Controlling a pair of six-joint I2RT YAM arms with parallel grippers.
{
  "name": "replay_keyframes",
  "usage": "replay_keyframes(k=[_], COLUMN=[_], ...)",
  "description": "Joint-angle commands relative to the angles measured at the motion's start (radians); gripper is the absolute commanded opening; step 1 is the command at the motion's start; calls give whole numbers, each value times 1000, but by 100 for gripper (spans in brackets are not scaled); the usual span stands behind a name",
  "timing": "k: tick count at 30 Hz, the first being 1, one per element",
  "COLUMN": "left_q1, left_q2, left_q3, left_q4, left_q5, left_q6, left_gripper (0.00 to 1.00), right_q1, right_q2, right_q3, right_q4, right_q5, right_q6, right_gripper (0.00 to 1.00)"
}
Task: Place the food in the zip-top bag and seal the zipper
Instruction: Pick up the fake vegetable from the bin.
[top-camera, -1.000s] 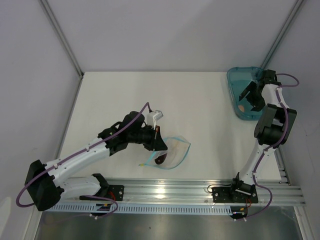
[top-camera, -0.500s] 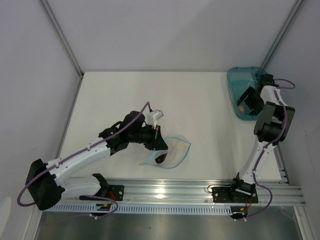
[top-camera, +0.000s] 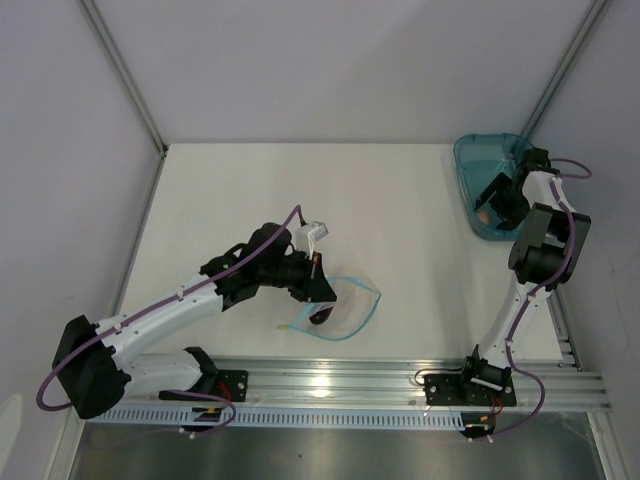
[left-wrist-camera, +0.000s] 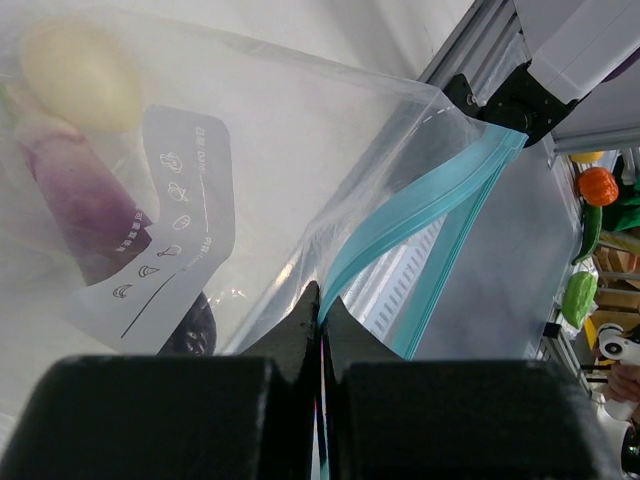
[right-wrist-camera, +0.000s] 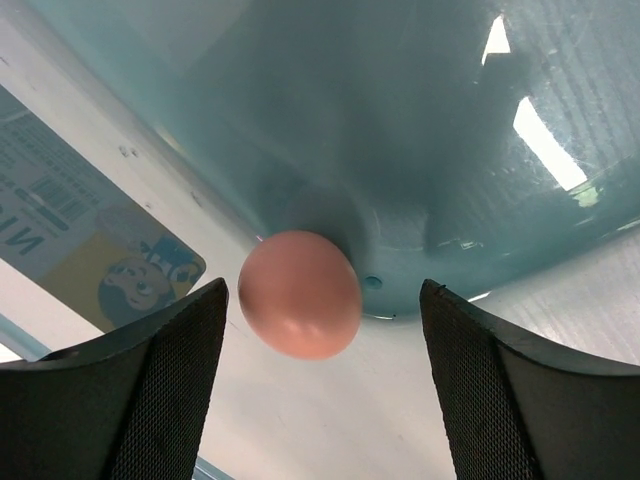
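**Left hand pinches the bag's edge; right hand straddles the pink piece in the tray**

From where I stand, the left hand (left-wrist-camera: 322, 300) is clamped tight on the mouth edge of the zip-top bag (top-camera: 350, 305), its two fingers pressed together on the plastic right where the zipper (left-wrist-camera: 420, 205) begins. The bag lies toward 6 o'clock on the table (top-camera: 300, 190), spreading out from that hand toward 3 o'clock. Inside it I can see two of the food pieces. The dark purple piece (left-wrist-camera: 90, 200) sits behind the white label (left-wrist-camera: 180, 230), roughly at 6 o'clock of the hand in the overhead view. The pale cream piece (left-wrist-camera: 80, 70) lies touching the purple one's far end.

Over at about 2 o'clock on the table sits the teal tray (top-camera: 480, 160). The right hand (right-wrist-camera: 322, 295) is down inside it with its fingers spread wide, holding nothing. The peach-pink piece (right-wrist-camera: 300, 293) rests on the tray floor squarely between the two fingers, with a clear gap on either side. It lies a little nearer the left finger, around the tray's 7 o'clock corner.
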Motion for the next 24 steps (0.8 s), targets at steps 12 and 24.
replay_keyframes(k=[12,24], left_q1=[11,11], left_q2=[20,7], left_q3=[4,6], left_q4=[55,42], left_q5=[41,33], left_q6=[-14,-11], left_gripper=[1,1], right_q1=[21,32], right_q2=[20,29], right_q3=[-4,-33], right_q4=[0,21], right_q5=[-30,-19], right_q6=[20,31], right_gripper=[73,55])
